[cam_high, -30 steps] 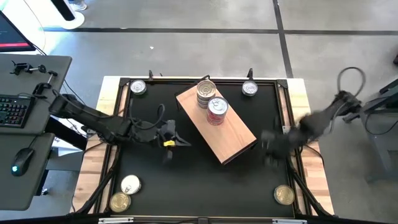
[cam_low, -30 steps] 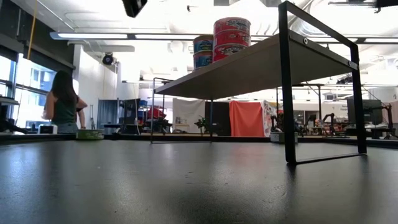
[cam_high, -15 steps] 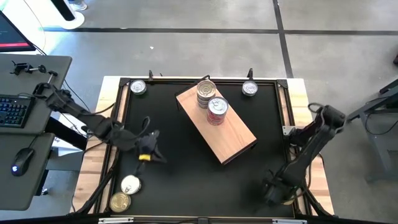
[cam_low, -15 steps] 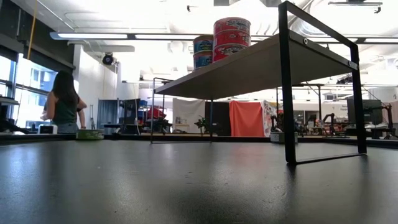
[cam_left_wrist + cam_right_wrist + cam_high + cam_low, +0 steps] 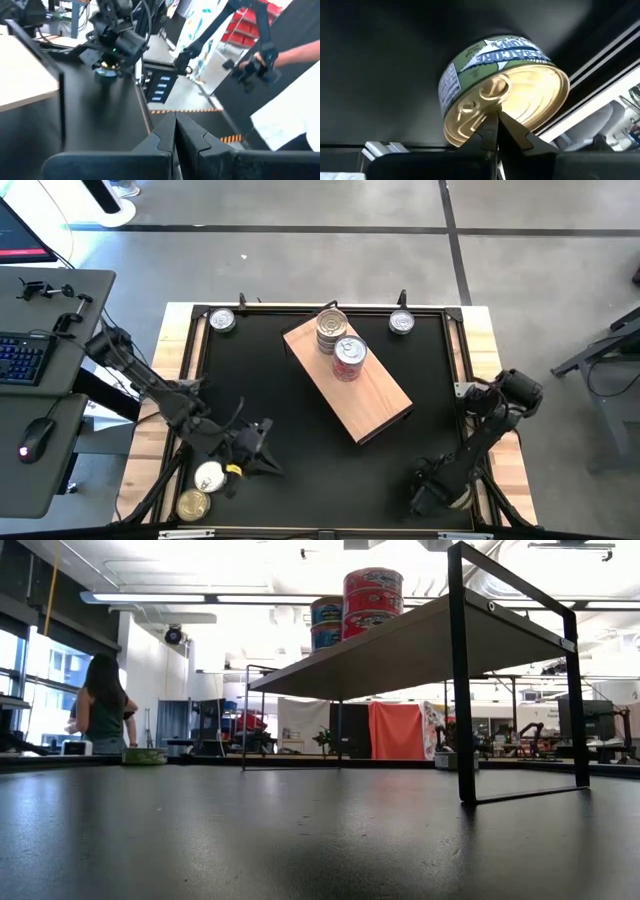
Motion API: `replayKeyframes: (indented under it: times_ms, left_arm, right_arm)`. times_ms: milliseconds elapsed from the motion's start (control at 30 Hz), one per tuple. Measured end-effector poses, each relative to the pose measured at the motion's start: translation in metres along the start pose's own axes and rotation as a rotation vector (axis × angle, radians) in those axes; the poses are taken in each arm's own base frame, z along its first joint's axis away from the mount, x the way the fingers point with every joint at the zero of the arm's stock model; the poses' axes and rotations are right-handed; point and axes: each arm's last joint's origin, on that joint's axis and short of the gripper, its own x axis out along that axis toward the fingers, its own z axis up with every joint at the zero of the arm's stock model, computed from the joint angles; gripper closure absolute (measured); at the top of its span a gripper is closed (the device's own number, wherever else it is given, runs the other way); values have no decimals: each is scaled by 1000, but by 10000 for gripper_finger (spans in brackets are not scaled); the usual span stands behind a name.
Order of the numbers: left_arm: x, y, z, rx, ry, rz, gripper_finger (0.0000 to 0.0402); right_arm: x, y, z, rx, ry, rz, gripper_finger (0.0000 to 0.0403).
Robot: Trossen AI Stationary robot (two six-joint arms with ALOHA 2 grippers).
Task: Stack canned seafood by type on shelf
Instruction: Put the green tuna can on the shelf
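From above, the left claw [image 5: 262, 448] hangs low over the black bench [image 5: 330, 430] near its front left corner, with a silver-lidded tin [image 5: 210, 476] just beside it and a gold-lidded tin [image 5: 192, 504] a little further toward the bench edge. From here I cannot tell how its fingers stand. The right claw [image 5: 428, 498] sits at the front right corner, right over a gold tin [image 5: 459, 498] that peeks out beside it. Well away from both claws, the wooden shelf [image 5: 385, 398] lies at an angle mid-bench, carrying a stack of silver-topped tins [image 5: 331, 327] and, touching it, a stack of red-labelled tins [image 5: 348, 357]. Two more silver tins rest at the far edge, one at the left corner [image 5: 222, 321] and one toward the right [image 5: 401, 323].

At bench height, the shelf [image 5: 400, 645] stands on a black metal frame [image 5: 462, 680], with a red-labelled stack [image 5: 372, 595] and a blue-labelled stack [image 5: 326, 620] on top. A person [image 5: 100, 700] stands far back in the room.

Through the left wrist camera, the left claw [image 5: 174, 132] shows its fingers pressed together, nothing between them. Ahead, across the bench, is the other arm's gripper over a gold tin [image 5: 106, 73]; a person's arm [image 5: 300, 47] shows beyond.

Through the right wrist camera, the right claw [image 5: 496, 131] has its fingers closed together, their tips right at the lid of a gold tin with a green label [image 5: 502, 87], which lies just ahead on the bench.
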Motion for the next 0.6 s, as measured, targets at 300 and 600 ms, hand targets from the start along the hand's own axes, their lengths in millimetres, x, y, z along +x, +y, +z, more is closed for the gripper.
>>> replayKeyframes:
  times_ms: [300,600]
  left_arm:
    - [42,-3,-26,-179,21,-58,402]
    - [66,-7,-64,-254,91,33,402]
  right_arm:
    - [-3,40,4,7,0,203,403]
    - [-53,66,41,67,-379,498,403]
